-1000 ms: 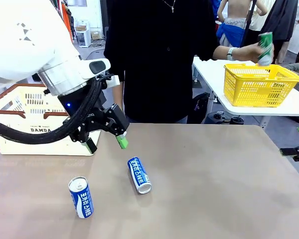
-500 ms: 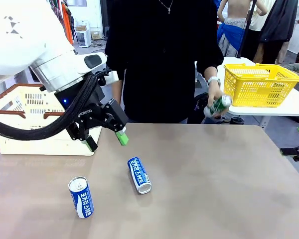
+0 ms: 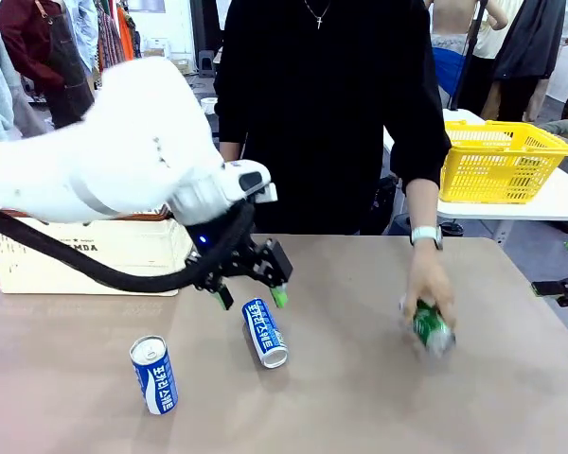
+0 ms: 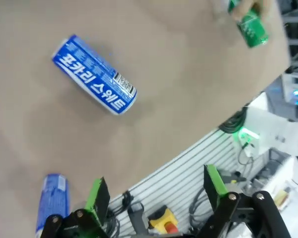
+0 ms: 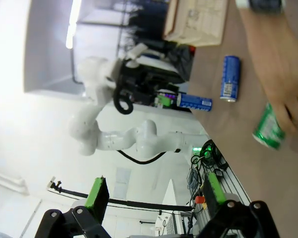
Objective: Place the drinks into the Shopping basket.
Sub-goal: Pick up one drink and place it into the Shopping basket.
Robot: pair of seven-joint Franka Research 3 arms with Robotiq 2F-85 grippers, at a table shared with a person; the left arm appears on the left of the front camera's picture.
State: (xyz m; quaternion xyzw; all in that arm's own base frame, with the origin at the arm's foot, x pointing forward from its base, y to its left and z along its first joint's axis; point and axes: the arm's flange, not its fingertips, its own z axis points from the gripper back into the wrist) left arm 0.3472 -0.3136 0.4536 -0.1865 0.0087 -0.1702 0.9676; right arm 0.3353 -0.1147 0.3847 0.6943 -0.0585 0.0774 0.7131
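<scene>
The left gripper (image 3: 253,296) hung just past the far end of the lying blue can (image 3: 264,332), its jaws spread wide and empty. In the left wrist view that can (image 4: 94,75) lay ahead of the fingertips, not between them. An upright blue can (image 3: 154,375) stood near it, to its left. Well to its right, a person's hand (image 3: 426,288) covered a green can (image 3: 431,326). The Shopping basket (image 3: 95,251) sat beyond it, to the left. The right gripper (image 5: 154,191) was also wide apart, holding nothing.
</scene>
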